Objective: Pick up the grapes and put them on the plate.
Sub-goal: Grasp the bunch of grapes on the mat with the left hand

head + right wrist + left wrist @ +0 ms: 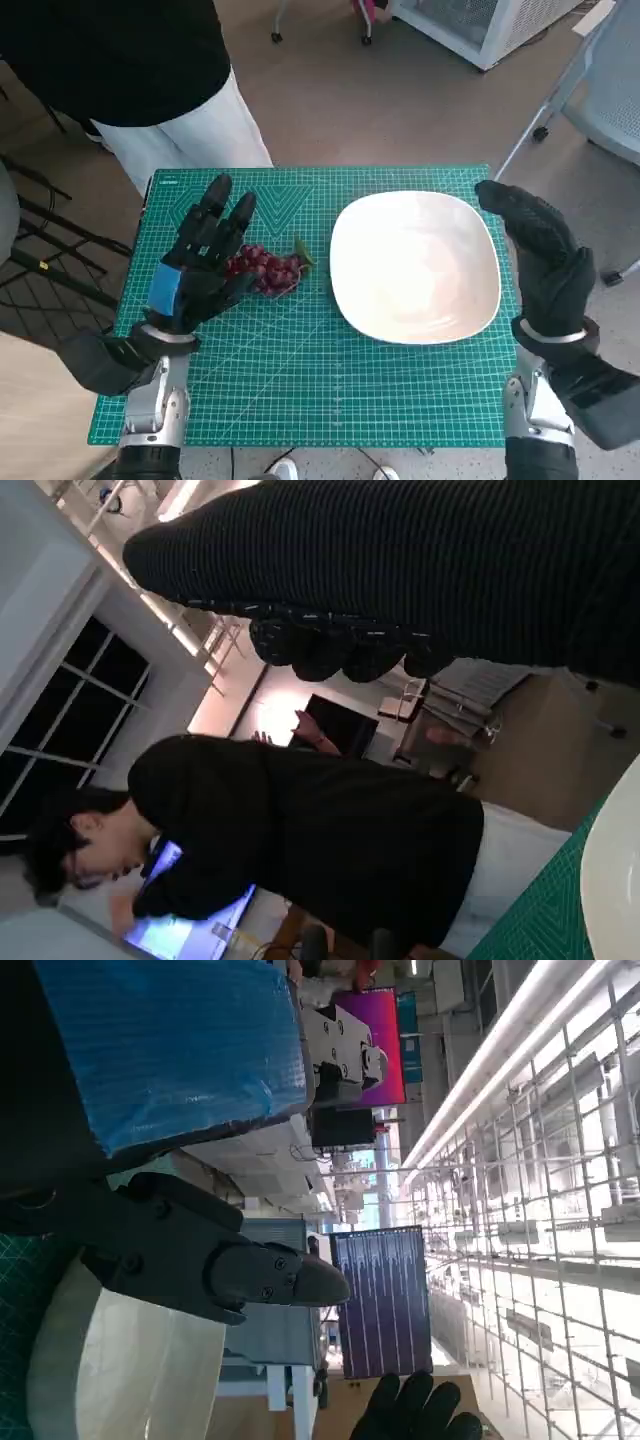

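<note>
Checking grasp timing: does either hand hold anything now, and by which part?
Nothing is held. The left hand hovers spread over the grapes; the right hand is empty beside the plate.

Grapes (pixel 266 269) just left of plate (pixel 415 266); left robot hand (pixel 200 270) spread over them; right robot hand (pixel 545 262) at plate's right edge.

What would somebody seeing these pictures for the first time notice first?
Probably the big white plate, empty on the right half of the green cutting mat. Next comes the left hand with its blue-taped back, fingers spread just over the bunch of red grapes left of the plate. The gloved right hand hangs open at the plate's right edge, and a person in a black top stands behind the table.
</note>
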Robot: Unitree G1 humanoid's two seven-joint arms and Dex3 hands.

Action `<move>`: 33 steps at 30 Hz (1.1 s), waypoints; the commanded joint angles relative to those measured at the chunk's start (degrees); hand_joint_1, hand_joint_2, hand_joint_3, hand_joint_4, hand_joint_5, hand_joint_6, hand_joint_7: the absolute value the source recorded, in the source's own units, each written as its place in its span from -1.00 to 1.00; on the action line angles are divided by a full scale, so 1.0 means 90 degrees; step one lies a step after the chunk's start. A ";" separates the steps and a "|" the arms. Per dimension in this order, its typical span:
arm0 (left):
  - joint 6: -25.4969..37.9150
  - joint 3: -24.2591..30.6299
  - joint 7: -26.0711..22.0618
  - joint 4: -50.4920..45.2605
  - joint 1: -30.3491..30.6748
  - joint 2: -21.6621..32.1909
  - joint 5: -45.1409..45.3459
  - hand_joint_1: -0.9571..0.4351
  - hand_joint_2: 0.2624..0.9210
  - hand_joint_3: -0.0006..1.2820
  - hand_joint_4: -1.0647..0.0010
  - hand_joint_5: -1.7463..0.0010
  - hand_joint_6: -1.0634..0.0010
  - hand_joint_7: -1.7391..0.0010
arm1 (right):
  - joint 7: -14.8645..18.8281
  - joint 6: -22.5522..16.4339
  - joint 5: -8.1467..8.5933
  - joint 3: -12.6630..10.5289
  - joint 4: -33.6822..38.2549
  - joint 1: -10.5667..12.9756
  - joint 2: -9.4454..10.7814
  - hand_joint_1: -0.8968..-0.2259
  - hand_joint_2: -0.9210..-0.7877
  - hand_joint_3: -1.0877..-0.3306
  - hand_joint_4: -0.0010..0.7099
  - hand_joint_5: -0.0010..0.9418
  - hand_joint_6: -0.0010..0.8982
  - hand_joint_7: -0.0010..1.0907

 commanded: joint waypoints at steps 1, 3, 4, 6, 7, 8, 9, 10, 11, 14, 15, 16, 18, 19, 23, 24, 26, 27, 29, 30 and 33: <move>0.0038 -0.0004 -0.0051 -0.0099 0.0036 0.0046 -0.0046 -0.45 1.00 -0.74 0.61 1.00 0.70 0.99 | 0.0074 0.0055 0.0060 -0.0022 0.0055 0.0033 -0.0031 -0.11 -1.00 0.04 -0.44 -0.99 -1.00 -0.24; 0.0033 -0.0001 -0.0057 -0.0101 0.0040 0.0049 -0.0047 -0.45 1.00 -0.74 0.61 1.00 0.70 0.99 | 0.0074 0.0066 0.0063 -0.0021 0.0041 0.0035 -0.0028 -0.10 -1.00 0.04 -0.44 -0.99 -1.00 -0.24; 0.0029 0.0000 -0.0060 -0.0103 0.0043 0.0050 -0.0047 -0.45 1.00 -0.74 0.61 1.00 0.70 0.99 | 0.0073 0.0072 0.0064 -0.0021 0.0033 0.0036 -0.0026 -0.10 -1.00 0.04 -0.44 -0.99 -1.00 -0.24; 0.0019 0.0002 -0.0066 -0.0106 0.0050 0.0050 -0.0044 -0.45 1.00 -0.74 0.60 1.00 0.70 0.99 | 0.0069 0.0082 0.0061 -0.0018 0.0021 0.0037 -0.0023 -0.11 -1.00 0.04 -0.44 -0.99 -1.00 -0.24; 0.0013 0.0003 -0.0069 -0.0106 0.0054 0.0050 -0.0041 -0.45 1.00 -0.74 0.60 1.00 0.69 0.99 | 0.0068 0.0083 0.0058 -0.0018 0.0020 0.0037 -0.0022 -0.12 -1.00 0.04 -0.44 -0.99 -1.00 -0.24; 0.0006 0.0004 -0.0072 -0.0106 0.0058 0.0050 -0.0038 -0.45 1.00 -0.74 0.60 1.00 0.69 0.99 | 0.0067 0.0083 0.0057 -0.0018 0.0021 0.0037 -0.0021 -0.13 -1.00 0.04 -0.44 -0.99 -1.00 -0.24; 0.0000 0.0006 -0.0074 -0.0105 0.0060 0.0051 -0.0033 -0.45 1.00 -0.74 0.60 1.00 0.69 0.99 | 0.0069 0.0082 0.0058 -0.0019 0.0024 0.0038 -0.0021 -0.14 -1.00 0.04 -0.45 -0.99 -1.00 -0.24; -0.0005 0.0007 -0.0076 -0.0103 0.0061 0.0053 -0.0028 -0.45 1.00 -0.74 0.60 1.00 0.69 0.99 | 0.0073 0.0079 0.0060 -0.0020 0.0029 0.0039 -0.0021 -0.14 -1.00 0.04 -0.45 -0.99 -1.00 -0.24; -0.0013 0.0008 -0.0075 -0.0101 0.0061 0.0057 -0.0018 -0.45 1.00 -0.74 0.60 1.00 0.69 0.99 | 0.0076 0.0076 0.0063 -0.0021 0.0032 0.0042 -0.0022 -0.14 -1.00 0.04 -0.45 -0.99 -1.00 -0.24; -0.0054 -0.0003 -0.0054 -0.0099 0.0060 0.0079 0.0057 -0.45 1.00 -0.74 0.61 1.00 0.70 0.99 | 0.0083 0.0076 0.0067 -0.0019 0.0019 0.0056 -0.0021 -0.14 -1.00 0.04 -0.45 -0.99 -1.00 -0.24; -0.0081 -0.0016 -0.0033 -0.0099 0.0060 0.0094 0.0119 -0.45 1.00 -0.74 0.61 1.00 0.70 1.00 | 0.0083 0.0078 0.0067 -0.0019 0.0009 0.0062 -0.0021 -0.13 -1.00 0.04 -0.45 -1.00 -1.00 -0.24; -0.0116 -0.0033 -0.0006 -0.0100 0.0061 0.0112 0.0200 -0.45 1.00 -0.74 0.62 1.00 0.70 1.00 | 0.0083 0.0080 0.0066 -0.0018 0.0000 0.0067 -0.0021 -0.13 -1.00 0.03 -0.45 -1.00 -1.00 -0.24; -0.0242 -0.0102 0.0114 -0.0097 0.0060 0.0269 0.0620 -0.46 1.00 -0.74 0.65 1.00 0.72 1.00 | 0.0084 0.0083 0.0065 -0.0016 -0.0008 0.0074 -0.0021 -0.12 -1.00 0.03 -0.45 -1.00 -1.00 -0.24; -0.0305 -0.0150 0.0213 -0.0117 0.0064 0.0427 0.0977 -0.47 1.00 -0.75 0.69 1.00 0.74 1.00 | 0.0086 0.0083 0.0065 -0.0016 -0.0008 0.0076 -0.0022 -0.12 -1.00 0.03 -0.45 -1.00 -1.00 -0.25; -0.0286 -0.0344 0.0722 -0.0480 0.0120 0.1252 0.2751 -0.52 1.00 -0.80 0.84 1.00 0.81 1.00 | 0.0087 0.0095 0.0067 -0.0017 -0.0030 0.0090 -0.0029 -0.11 -1.00 0.02 -0.45 -1.00 -1.00 -0.25; -0.0194 -0.0378 0.0846 -0.0629 0.0141 0.1413 0.3144 -0.53 1.00 -0.82 0.87 1.00 0.82 1.00 | 0.0083 0.0102 0.0064 -0.0017 -0.0047 0.0096 -0.0032 -0.10 -1.00 0.02 -0.45 -1.00 -1.00 -0.25; 0.0030 -0.0432 0.1078 -0.0900 0.0177 0.1617 0.3776 -0.53 0.99 -0.88 0.91 1.00 0.83 1.00 | 0.0072 0.0117 0.0055 -0.0015 -0.0083 0.0110 -0.0038 -0.09 -1.00 0.02 -0.45 -1.00 -1.00 -0.24; 0.0152 -0.0458 0.1170 -0.1009 0.0190 0.1673 0.4010 -0.53 0.97 -0.91 0.92 1.00 0.83 1.00 | 0.0067 0.0124 0.0051 -0.0015 -0.0098 0.0115 -0.0041 -0.08 -1.00 0.01 -0.45 -1.00 -1.00 -0.24; 0.0416 -0.0517 0.1301 -0.1193 0.0210 0.1736 0.4373 -0.51 0.93 -0.95 0.93 1.00 0.83 1.00 | 0.0060 0.0136 0.0043 -0.0017 -0.0123 0.0123 -0.0046 -0.07 -1.00 0.01 -0.45 -1.00 -1.00 -0.25; 0.0564 -0.0554 0.1342 -0.1281 0.0218 0.1758 0.4530 -0.50 0.90 -0.97 0.94 1.00 0.83 1.00 | 0.0057 0.0141 0.0040 -0.0018 -0.0131 0.0126 -0.0047 -0.06 -1.00 0.01 -0.45 -1.00 -1.00 -0.25; 0.1041 -0.0689 0.1414 -0.1515 0.0221 0.1809 0.4979 -0.48 0.81 -0.99 0.95 1.00 0.83 0.99 | 0.0047 0.0156 0.0029 -0.0026 -0.0147 0.0126 -0.0053 -0.05 -1.00 0.00 -0.46 -1.00 -1.00 -0.25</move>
